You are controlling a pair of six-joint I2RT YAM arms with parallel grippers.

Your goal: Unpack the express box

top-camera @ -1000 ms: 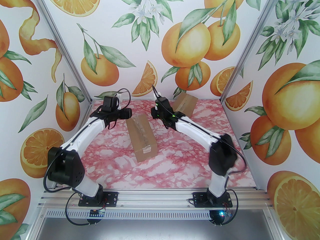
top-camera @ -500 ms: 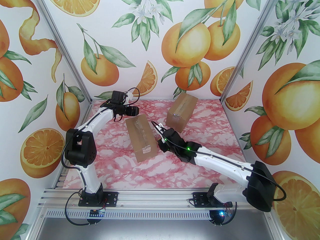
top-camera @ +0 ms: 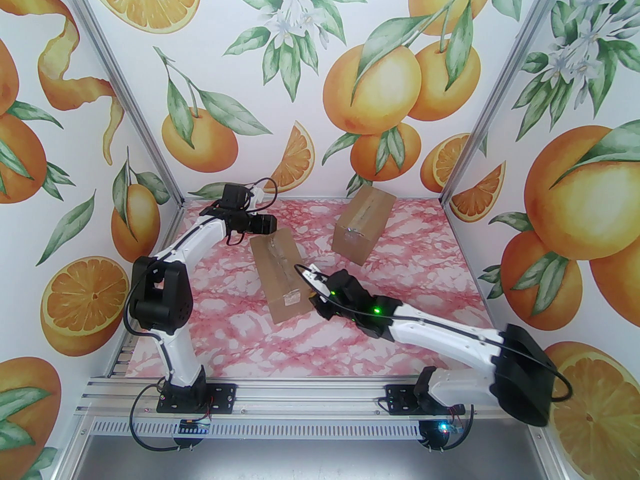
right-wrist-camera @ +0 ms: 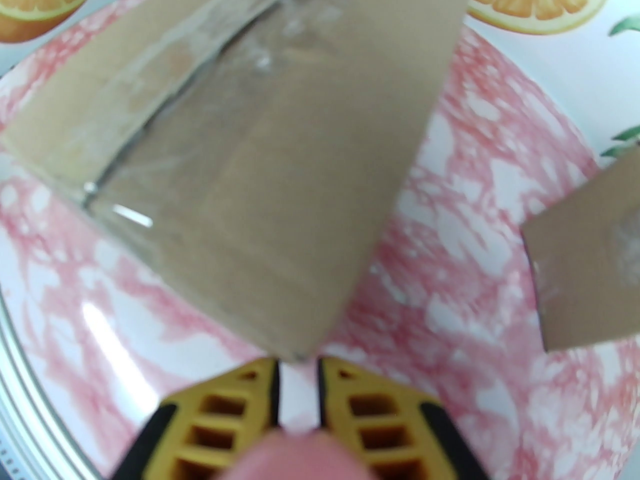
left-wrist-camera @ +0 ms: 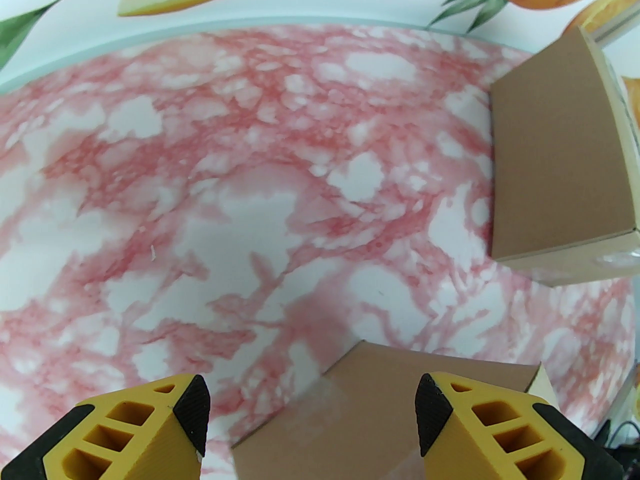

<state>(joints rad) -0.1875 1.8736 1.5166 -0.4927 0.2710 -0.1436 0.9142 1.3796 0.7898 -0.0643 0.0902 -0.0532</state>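
**Opening stage of the unpacking.** The taped cardboard box (top-camera: 282,278) lies mid-worktop (top-camera: 240,338), its long axis running from the far edge towards the near edge. A strip of clear tape (right-wrist-camera: 200,68) runs along its top seam, and a white label (top-camera: 292,298) sits at its near end. The flaps lie flat and closed, and no contents are out on the worktop.

The left gripper (left-wrist-camera: 312,400) hangs over the box's far end with its fingers spread wide and apart from the cardboard. The right gripper (right-wrist-camera: 297,383) sits just beside the box's near right corner. Its fingers are drawn almost together with only a slit between them. A blurred pink shape (right-wrist-camera: 295,455) lies at their base, and whether they pinch it cannot be told.

A second cardboard box (top-camera: 362,223), also taped, stands near the far edge, right of centre and well apart from both grippers.

By this evidence nothing is done yet: breaking the tape, lifting the flaps and removing the contents are all left.
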